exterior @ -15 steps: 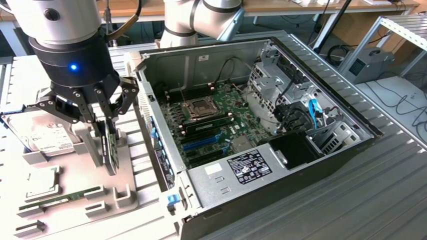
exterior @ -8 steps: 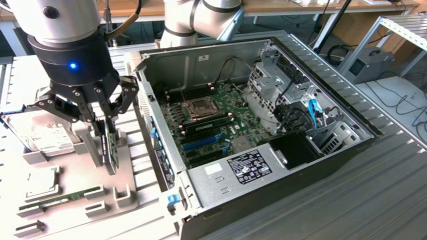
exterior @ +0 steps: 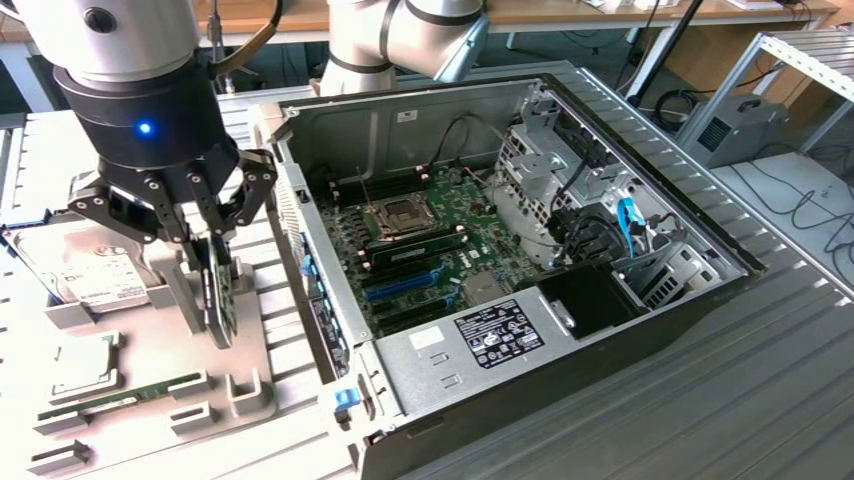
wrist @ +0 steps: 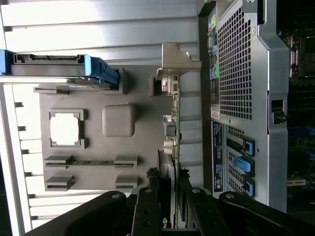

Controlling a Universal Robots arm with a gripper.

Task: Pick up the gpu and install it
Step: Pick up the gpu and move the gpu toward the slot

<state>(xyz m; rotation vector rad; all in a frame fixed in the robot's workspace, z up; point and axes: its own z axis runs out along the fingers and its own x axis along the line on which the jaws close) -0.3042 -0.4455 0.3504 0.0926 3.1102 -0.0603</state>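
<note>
The gpu (exterior: 220,295) is a thin dark card standing on edge over the grey parts tray (exterior: 254,385), just beside the open computer case (exterior: 561,330). My gripper (exterior: 214,235) comes down on it from above and is shut on its upper edge. In the wrist view the gpu (wrist: 173,125) runs away from my gripper (wrist: 170,199) as a narrow edge. Its silver bracket (wrist: 177,61) is at the far end, and a black finger (wrist: 147,209) sits on each side of the card. I cannot tell whether the card's lower edge still rests in the tray.
On the tray lie a silver hard drive (exterior: 87,270), a square processor (exterior: 83,365) and a green memory stick (exterior: 114,398). The motherboard (exterior: 427,230) with blue slots lies open inside the case. The case's perforated rear wall (wrist: 241,98) stands close beside the card.
</note>
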